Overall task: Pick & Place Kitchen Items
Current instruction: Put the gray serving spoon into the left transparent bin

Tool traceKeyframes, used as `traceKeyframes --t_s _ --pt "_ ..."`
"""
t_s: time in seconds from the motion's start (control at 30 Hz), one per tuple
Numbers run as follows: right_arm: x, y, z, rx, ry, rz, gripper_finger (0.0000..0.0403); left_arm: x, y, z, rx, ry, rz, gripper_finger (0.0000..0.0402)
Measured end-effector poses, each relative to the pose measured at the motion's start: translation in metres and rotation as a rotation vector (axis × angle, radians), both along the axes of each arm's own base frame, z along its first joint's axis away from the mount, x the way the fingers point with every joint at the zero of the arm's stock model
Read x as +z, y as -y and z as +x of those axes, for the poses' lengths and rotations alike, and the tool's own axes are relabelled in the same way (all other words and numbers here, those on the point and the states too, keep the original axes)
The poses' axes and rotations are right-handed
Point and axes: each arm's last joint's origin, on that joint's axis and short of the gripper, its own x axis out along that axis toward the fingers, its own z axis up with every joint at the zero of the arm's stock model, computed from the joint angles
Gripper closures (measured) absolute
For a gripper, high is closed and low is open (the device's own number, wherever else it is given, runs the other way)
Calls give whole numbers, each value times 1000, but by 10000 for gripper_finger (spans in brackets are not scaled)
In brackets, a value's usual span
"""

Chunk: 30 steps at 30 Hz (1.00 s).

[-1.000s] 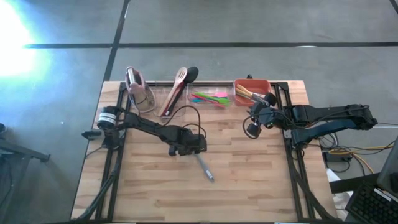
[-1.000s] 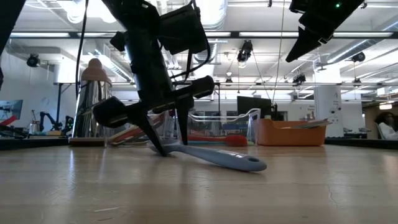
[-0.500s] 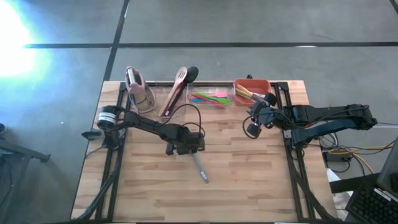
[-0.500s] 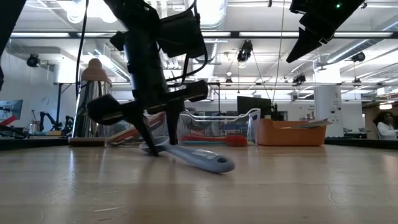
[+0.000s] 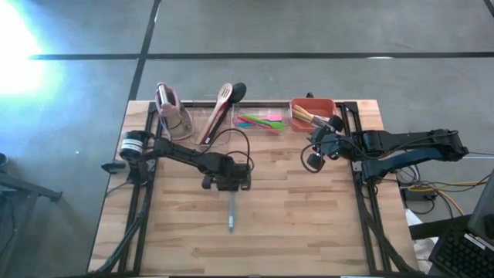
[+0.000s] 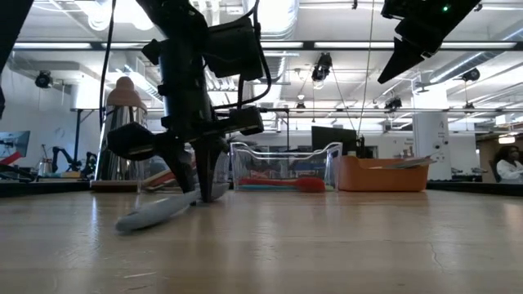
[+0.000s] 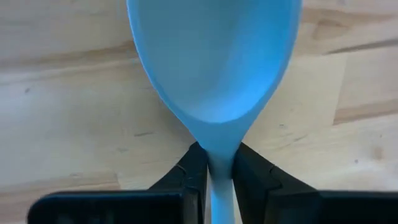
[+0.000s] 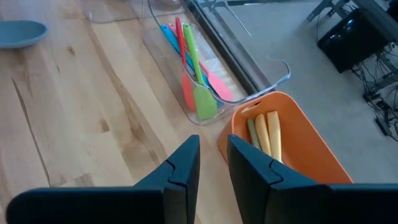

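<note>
the left pincer (image 7: pixel 219 163) squeezes the neck of the blue spoon (image 7: pixel 214 59) on the desk (image 5: pixel 309 224). the right pincer (image 8: pixel 213 163) waits near the orange bin (image 8: pixel 292 143), nearly closed and holding nothing.

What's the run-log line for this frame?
left gripper: jaws closed on blue spoon neck, on table | right gripper: idle near orange bin

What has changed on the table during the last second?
The blue spoon swung round: its handle pointed toward the right front, now straight to the front edge. The left pincer closed on the spoon's neck. The right pincer and the bins stayed as they were.
</note>
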Motion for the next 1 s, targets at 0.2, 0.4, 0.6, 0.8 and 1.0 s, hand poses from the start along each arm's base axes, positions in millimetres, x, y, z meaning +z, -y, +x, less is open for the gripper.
traceKeyframes --t_s 0.2,0.4,0.6,0.8,1.0 --pt "0 0 0 0 0 0 320 0 0 0 -130 18 12 348" --pt "0 0 0 0 0 0 314 14 1 4 -320 85 42 348" --pt "0 0 0 -1 2 0 324 43 1 1 -534 180 127 348" --pt "0 0 0 -2 4 -1 332 82 -3 -6 -580 287 272 348" --pt "0 0 0 -2 4 -1 329 121 -4 -19 -612 385 348 348"
